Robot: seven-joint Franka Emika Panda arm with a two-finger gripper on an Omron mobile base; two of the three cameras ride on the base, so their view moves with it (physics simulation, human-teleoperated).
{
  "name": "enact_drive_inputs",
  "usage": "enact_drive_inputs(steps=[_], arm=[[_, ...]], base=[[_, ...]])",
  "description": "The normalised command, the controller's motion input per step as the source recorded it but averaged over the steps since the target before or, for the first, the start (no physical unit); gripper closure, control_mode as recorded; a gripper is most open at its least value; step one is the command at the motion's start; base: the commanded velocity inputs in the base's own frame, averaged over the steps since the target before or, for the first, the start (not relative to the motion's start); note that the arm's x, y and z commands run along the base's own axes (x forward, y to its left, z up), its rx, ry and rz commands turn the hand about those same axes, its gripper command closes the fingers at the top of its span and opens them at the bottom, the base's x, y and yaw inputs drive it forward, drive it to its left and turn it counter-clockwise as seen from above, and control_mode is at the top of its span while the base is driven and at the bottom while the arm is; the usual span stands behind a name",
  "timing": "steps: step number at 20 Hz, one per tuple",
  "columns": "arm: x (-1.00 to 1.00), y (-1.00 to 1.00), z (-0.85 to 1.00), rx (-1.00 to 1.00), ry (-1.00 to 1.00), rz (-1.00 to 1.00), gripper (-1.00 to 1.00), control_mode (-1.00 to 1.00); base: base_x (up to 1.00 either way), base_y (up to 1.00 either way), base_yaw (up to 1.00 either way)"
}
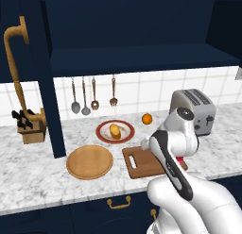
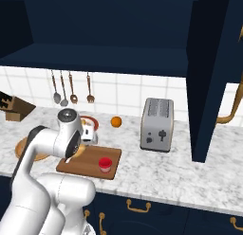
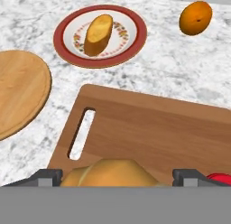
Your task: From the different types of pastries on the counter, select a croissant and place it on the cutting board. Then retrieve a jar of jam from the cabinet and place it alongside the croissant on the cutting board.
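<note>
Left base view, left to right: knife block point(image 1: 31, 127) near the tiled wall, then hanging utensils point(image 1: 85, 98) above the counter point(image 1: 28, 176). Round wooden plate point(image 1: 89, 162) lies near the front edge. Behind it, a red-rimmed plate point(image 1: 115, 131) carries the oblong loaf-like pastry point(image 1: 115, 130). Cutting board point(image 1: 142, 164) sits just right of the wooden plate, slot handle at its left end; the arm covers its right part. Orange point(image 1: 147, 118) stands behind the board, toaster point(image 1: 194, 110) to the right. The cabinet point(image 1: 137, 35) hangs open above, its shelf recess dark.

Right base view: jar of jam point(image 2: 105, 164) stands upright on the board's front right part.

Hand view: wooden plate at far left, red-rimmed plate with the loaf pastry at top, orange at top right. The board fills the lower half, slot at its left. The croissant point(image 3: 108, 173) shows at the bottom edge, between the two finger tips of the claw point(image 3: 117, 178). The tips stand spread, one on either side of the croissant; whether they touch it cannot be told. A sliver of the red jar shows at the bottom right, just beside the right tip.
</note>
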Motion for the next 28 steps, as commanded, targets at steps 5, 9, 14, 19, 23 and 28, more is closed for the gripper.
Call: enact_drive_inputs(steps=[5, 9, 14, 19, 23, 28], arm=[[-0.04, 0.11, -0.50, -0.01, 0.02, 0.00, 1.00, -1.00], [-0.19, 0.12, -0.75, -0.04, 0.02, 0.00, 1.00, -1.00], [-0.04, 0.00, -0.36, 0.00, 0.00, 0.00, 1.00, -1.00], [-0.09, 0.00, -0.85, 0.00, 0.01, -0.01, 1.00, -1.00], [-0.01, 0.00, -0.07, 0.12, 0.00, 0.00, 1.00, -1.00], [0.00, 0.02, -0.90, -0.07, 0.02, 0.00, 1.00, -1.00]], base=[[0.00, 0.00, 0.00], [0.00, 0.00, 0.00], [0.00, 0.00, 0.00], [0.00, 0.00, 0.00], [0.00, 0.00, 0.00], [0.00, 0.00, 0.00]])
